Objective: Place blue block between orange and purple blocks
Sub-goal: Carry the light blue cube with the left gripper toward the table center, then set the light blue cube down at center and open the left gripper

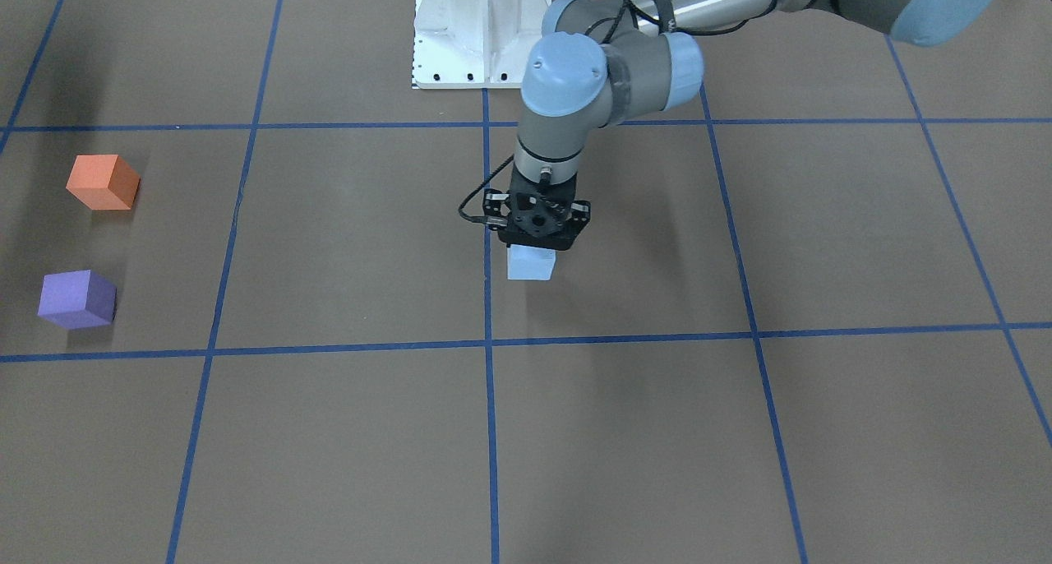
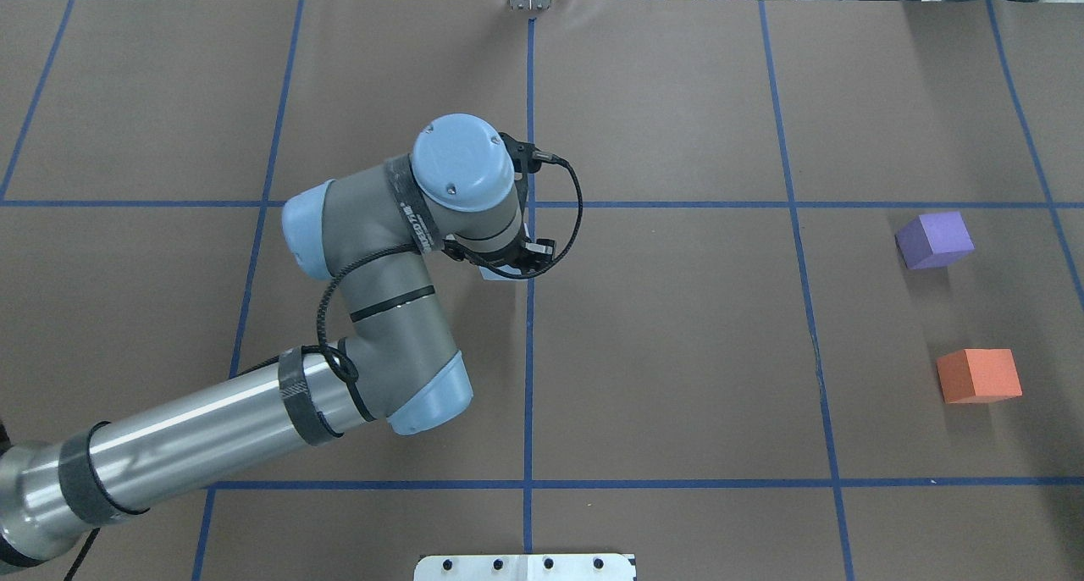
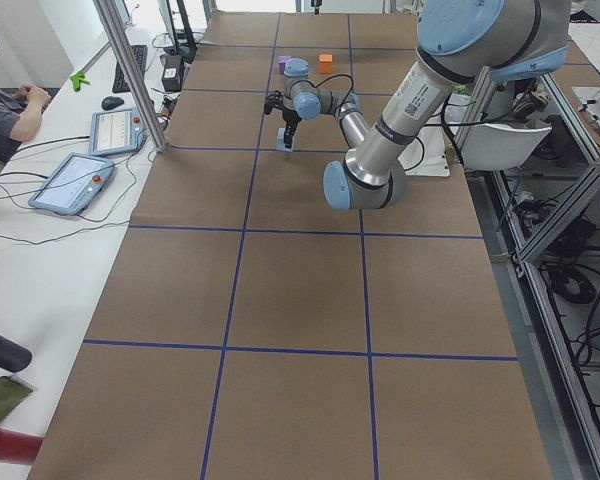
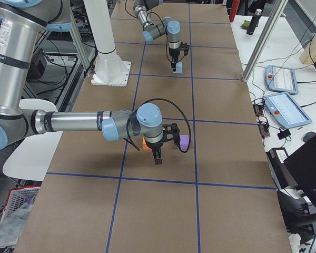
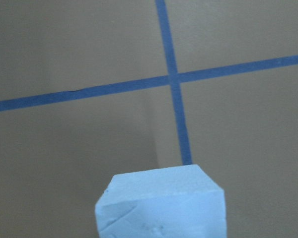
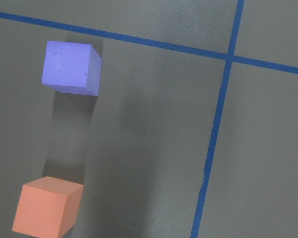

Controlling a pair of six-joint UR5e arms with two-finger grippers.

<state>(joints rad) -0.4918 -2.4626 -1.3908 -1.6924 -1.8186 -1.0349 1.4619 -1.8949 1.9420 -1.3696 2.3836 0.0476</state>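
The pale blue foam block is clasped from above by the left gripper, right at mid-table. It is held just beside the centre line of the blue tape grid. Whether its underside touches the brown paper-covered table or is clear of it cannot be told. In the left wrist view the block's upper edge is seen close up, with a tape crossing laid out beyond it.

Over at the robot's right side, the orange foam block and the purple foam block are found standing apart. A strip of bare table is left open between them. Both are set one grid column in from the outermost, with the orange one nearer the robot's base. Between the held block and that pair a broad run of open brown surface is spread, crossed only by tape lines.

The right gripper is caught by the side camera alone, hung just beside the pair, with the orange block half hidden behind it. Whether its fingers are parted or closed cannot be told. From the right wrist camera both blocks are framed from above, with the gap between them lying in shadow.
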